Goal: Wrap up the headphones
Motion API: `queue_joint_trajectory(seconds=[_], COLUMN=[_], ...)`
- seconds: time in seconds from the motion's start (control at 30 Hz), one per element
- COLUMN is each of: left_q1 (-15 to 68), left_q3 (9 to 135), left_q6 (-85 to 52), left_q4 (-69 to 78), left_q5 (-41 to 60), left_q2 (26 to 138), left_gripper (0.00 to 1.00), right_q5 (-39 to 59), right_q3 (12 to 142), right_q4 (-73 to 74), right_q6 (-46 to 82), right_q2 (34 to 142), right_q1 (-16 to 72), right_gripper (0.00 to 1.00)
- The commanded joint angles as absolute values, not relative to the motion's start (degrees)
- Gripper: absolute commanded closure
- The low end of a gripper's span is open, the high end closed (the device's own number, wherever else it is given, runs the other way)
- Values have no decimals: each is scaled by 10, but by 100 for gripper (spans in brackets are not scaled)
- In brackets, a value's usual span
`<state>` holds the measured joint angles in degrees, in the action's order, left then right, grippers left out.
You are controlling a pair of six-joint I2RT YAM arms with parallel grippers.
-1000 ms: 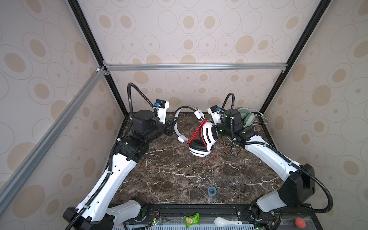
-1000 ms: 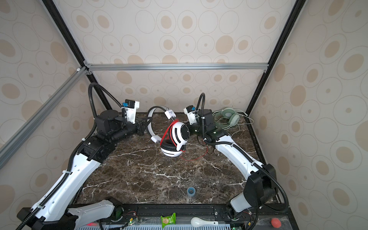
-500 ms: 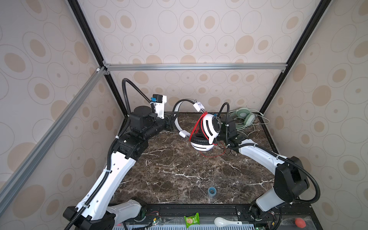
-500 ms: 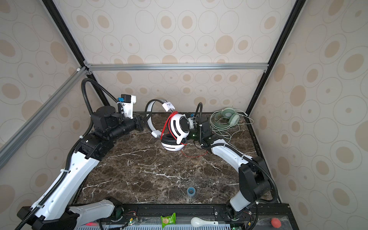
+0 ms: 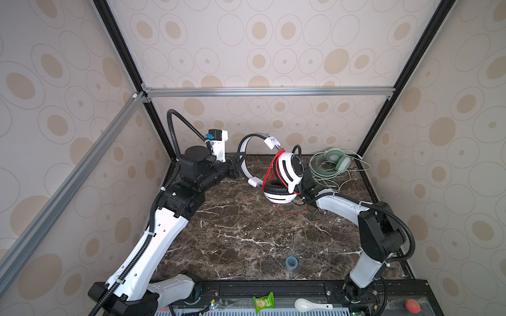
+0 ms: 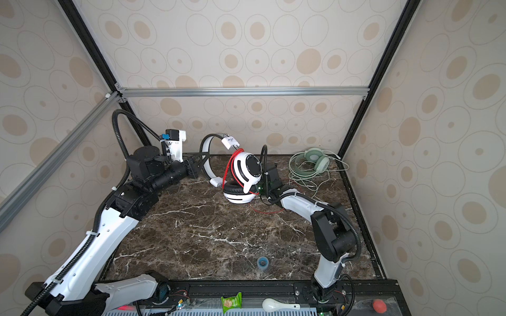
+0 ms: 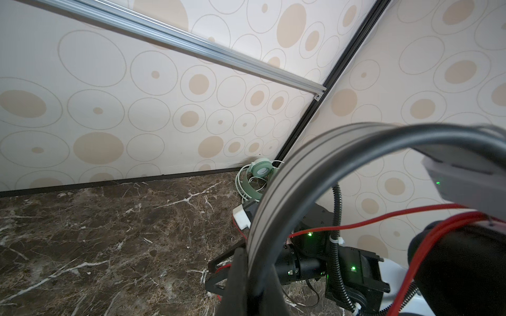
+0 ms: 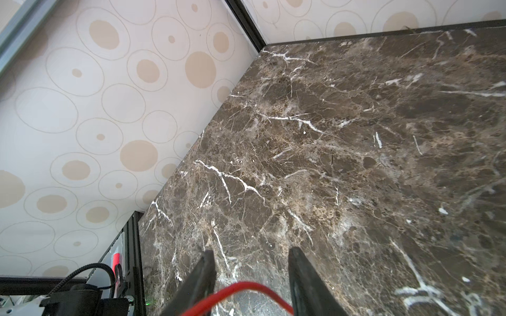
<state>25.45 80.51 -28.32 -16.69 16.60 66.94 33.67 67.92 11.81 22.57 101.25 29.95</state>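
Two pairs of headphones are on my screens. My left pincer (image 5: 237, 165) is pressed together on the grey headband (image 5: 243, 153) of the white headphones (image 5: 290, 169) and holds that band up on edge. In the left wrist view the band arches up and away from the clamped tips.

At the band's far end from that pincer, one white ear cup stands upright over the other. The lower cup has its black pad facing up and hangs in the air, well above the bench (image 5: 246, 232). The red cord (image 5: 274, 167) runs in strands over the upper cup.

My right pincer (image 8: 249, 255) is spread, tips apart over bare marble. A strand of red cord crosses the gap near its base, unpinched. In both top views this pincer is hidden behind the white cups.

The mint green headphones (image 5: 334, 160) lie on the bench beyond the right pincer's wrist, in the far corner. Their cord lies loose around them, apart from both pincers.
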Motion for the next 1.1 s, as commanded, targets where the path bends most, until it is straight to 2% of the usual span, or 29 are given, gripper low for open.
queue_joint_trajectory(seconds=[0.0, 0.1, 0.2, 0.37, 0.5, 0.7, 0.83, 1.07], left_q1=[249, 246, 240, 222, 201, 191, 182, 175], left_q3=[816, 808, 808, 822, 826, 818, 823, 830], left_q6=[-326, -334, -342, -354, -382, -440, -489, -533], left_q4=[-88, -73, -69, -86, -99, -86, -114, -120], left_q5=[177, 179, 177, 153, 108, 51, -4, -22], left_q2=[663, 662, 664, 672, 675, 688, 703, 737], left_gripper=[100, 100, 100, 100, 100, 100, 100, 100], right_q5=[344, 349, 350, 345, 317, 214, 165, 81], right_q3=[700, 701, 694, 664, 626, 634, 613, 595], right_q4=[118, 118, 113, 91, 70, -59, -92, -163], right_q6=[210, 208, 205, 202, 192, 150, 161, 127], right_q2=[1036, 1056, 1064, 1047, 1016, 983, 950, 882], right_q1=[308, 315, 318, 322, 331, 371, 389, 433], right_gripper=[55, 56, 62, 87, 100, 100, 100, 100])
